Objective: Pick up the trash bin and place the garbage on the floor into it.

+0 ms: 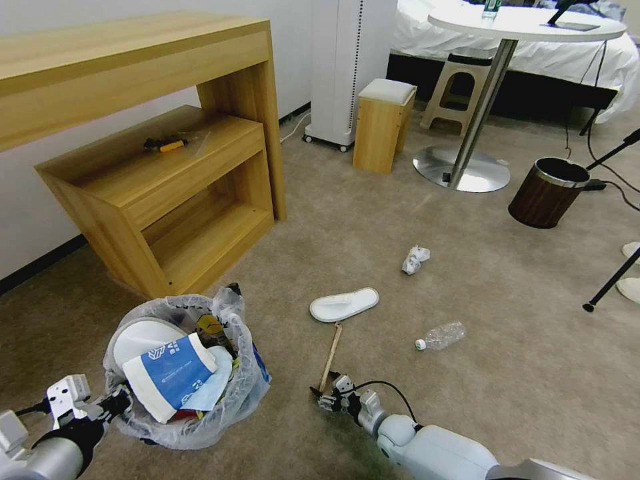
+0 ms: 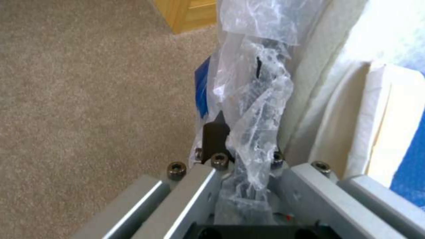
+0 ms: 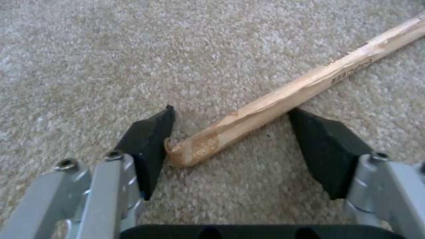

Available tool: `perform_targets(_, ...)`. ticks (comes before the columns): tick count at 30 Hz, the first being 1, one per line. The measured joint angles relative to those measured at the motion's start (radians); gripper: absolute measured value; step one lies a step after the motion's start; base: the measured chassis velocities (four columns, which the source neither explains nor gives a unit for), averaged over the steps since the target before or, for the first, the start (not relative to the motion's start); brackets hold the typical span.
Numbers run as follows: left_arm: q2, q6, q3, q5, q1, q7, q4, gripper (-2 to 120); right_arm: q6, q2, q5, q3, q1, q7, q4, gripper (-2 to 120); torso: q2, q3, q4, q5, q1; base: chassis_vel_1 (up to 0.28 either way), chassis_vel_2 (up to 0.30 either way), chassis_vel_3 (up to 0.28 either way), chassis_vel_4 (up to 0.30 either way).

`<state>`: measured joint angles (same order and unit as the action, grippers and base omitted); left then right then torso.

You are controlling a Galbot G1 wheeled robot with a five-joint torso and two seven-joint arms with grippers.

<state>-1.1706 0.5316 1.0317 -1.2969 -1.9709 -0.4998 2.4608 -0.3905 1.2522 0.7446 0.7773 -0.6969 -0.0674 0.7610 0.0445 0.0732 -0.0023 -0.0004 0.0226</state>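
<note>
Right now it all turns on the wooden stick [image 3: 283,96]: it lies flat on the beige carpet [image 1: 373,227], long axis running from its near end, just in front of the right gripper [image 1: 325,397], away toward the white slipper [image 1: 344,304], whose near edge its far end almost meets. Seen from the right wrist, the stick's near end sits between the two black pads [image 3: 148,146], jaws wide apart, nothing held; the butt end is touching or all but touching one pad, while the shaft slants off past the other pad's tip, so the stick crosses the gap at an angle rather than square to it. My read: a close from here would catch only the end bit, so the grip may pivot. R arm is plainly the nearer one. The trash bin [image 1: 187,427] is w/ the left gripper [image 1: 110,407], which is clamped on its rim through the crinkly bag [image 2: 257,99]; bin sits low, left of the stick and near it, already holding a slipper, a blue-white paper cup [image 1: 170,377] and other bits. Whether it's lifted off the carpet or resting, can't tell. Farther out on the carpet: a white wad [image 1: 414,259] beyond the slipper, a clear bottle [image 1: 441,335] to the right, both well apart from either gripper. The brown wood-look bin [image 1: 548,192] by the round table's base [image 1: 461,169] isn't involved.
</note>
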Motion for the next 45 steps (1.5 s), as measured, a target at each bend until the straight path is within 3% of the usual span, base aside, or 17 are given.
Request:
perform_targets(4, 0.000, -0.001, 0.000, -0.001, 0.001, 0.000, 0.001, 0, -0.001, 0.000, -0.002, -0.001, -0.001, 0.000, -0.001, 64, 0.000, 0.000, 0.0001, 0.0003, 0.000, 0.000, 0.000, 0.000, 0.000)
perform_targets(10, -0.002, -0.001, -0.004, -0.001, 0.002, 0.000, 0.002, 0, -0.003, -0.005, -0.006, -0.003, -0.004, 0.004, 0.007, 48, 0.000, 0.000, 0.0005, 0.0005, 0.000, 0.000, 0.000, 0.000, 0.000)
perform_targets(29, -0.004, -0.002, -0.003, 0.002, 0.001, -0.002, 0.006, 0, -0.007, -0.026, -0.026, -0.011, -0.017, 0.017, 0.029, 36, 0.000, 0.000, 0.0006, 0.0007, 0.000, 0.000, 0.000, 0.000, 0.000)
perform_targets(32, -0.004, -0.002, -0.003, 0.003, 0.001, -0.002, 0.006, 0, -0.007, -0.029, -0.026, -0.013, -0.017, 0.017, 0.031, 32, 0.000, 0.000, 0.0005, 0.0006, 0.000, 0.000, 0.000, 0.000, 0.000)
perform_targets(36, -0.008, -0.002, -0.003, 0.004, -0.002, -0.002, 0.006, 0, -0.008, -0.032, -0.030, -0.016, -0.019, 0.023, 0.033, 13, 0.000, 0.000, 0.0003, 0.0003, 0.000, 0.000, 0.000, 0.000, 0.000)
perform_targets(45, -0.012, -0.002, -0.003, 0.007, -0.004, -0.001, 0.005, 0, -0.013, -0.031, -0.040, -0.026, -0.027, 0.027, 0.030, 10, 0.000, 0.000, 0.0004, 0.0004, 0.000, 0.000, 0.000, 0.000, 0.000)
